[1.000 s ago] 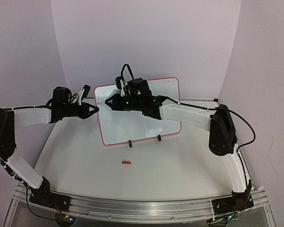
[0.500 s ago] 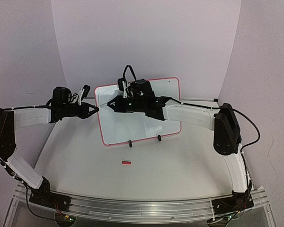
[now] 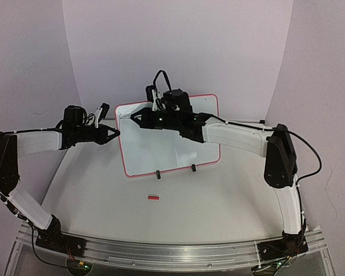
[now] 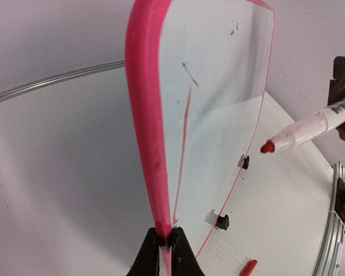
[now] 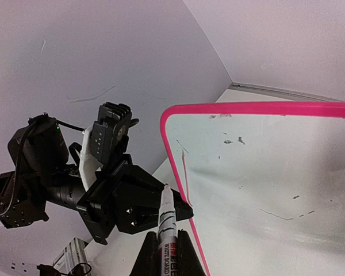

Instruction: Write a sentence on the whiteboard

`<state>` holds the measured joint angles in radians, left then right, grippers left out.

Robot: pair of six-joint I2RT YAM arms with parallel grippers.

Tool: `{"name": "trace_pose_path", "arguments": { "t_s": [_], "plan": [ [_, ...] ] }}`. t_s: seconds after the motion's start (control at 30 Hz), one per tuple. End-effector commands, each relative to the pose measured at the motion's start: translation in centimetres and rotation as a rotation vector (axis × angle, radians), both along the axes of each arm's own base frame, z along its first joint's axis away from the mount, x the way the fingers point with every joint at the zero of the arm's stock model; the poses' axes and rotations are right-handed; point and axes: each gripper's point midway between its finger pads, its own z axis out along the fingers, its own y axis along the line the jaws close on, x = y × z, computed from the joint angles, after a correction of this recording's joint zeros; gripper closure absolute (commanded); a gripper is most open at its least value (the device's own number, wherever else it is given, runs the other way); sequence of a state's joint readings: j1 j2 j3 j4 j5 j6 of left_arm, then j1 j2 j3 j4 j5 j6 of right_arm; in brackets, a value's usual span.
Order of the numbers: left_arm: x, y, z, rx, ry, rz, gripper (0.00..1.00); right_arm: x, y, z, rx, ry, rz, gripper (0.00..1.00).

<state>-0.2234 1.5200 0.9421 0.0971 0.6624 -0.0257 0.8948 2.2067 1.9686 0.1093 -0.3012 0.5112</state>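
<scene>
Up and slightly to the right went the right gripper [image 3: 137, 117] since a moment ago, toward the top edge of the whiteboard [image 3: 155, 155]. The table [image 3: 190, 213] is white and the walls [image 3: 178, 46] around it are pale purple. The whiteboard stands at the back of the table on two black feet [image 3: 158, 174]. Its long side runs left to right and its face looks toward the arms. The left gripper [image 3: 114, 134] is pinched tight on the board's left edge. The right gripper squeezes a marker [image 4: 305, 129]. The marker's red tip [image 4: 267, 147] points left, close to the board's face but not touching it. A red cap [image 3: 153, 198] lies on the table in front of the board.
</scene>
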Motion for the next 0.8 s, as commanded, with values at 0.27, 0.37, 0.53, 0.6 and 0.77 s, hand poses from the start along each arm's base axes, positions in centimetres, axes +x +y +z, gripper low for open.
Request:
{"name": "trace_pose_path", "arguments": {
  "t_s": [0.27, 0.37, 0.53, 0.6, 0.77],
  "plan": [
    [0.1, -0.2, 1.1, 0.022, -0.065, -0.022, 1.00, 0.8, 0.9, 1.5, 0.038, -0.019, -0.008, 1.00],
    [0.1, -0.2, 1.1, 0.024, -0.064, -0.021, 1.00, 1.0, 1.0, 0.7, 0.026, -0.007, -0.008, 1.00],
    [0.1, -0.2, 1.1, 0.025, -0.064, -0.020, 1.00, 1.1, 1.1, 0.0, 0.014, 0.002, -0.011, 1.00],
    [0.1, -0.2, 1.1, 0.025, -0.062, -0.020, 1.00, 1.2, 1.1, -0.2, 0.010, 0.004, -0.016, 1.00],
    [0.1, -0.2, 1.1, 0.025, -0.064, -0.020, 1.00, 1.5, 1.1, -0.9, -0.006, 0.011, -0.028, 1.00]
  ]
}}
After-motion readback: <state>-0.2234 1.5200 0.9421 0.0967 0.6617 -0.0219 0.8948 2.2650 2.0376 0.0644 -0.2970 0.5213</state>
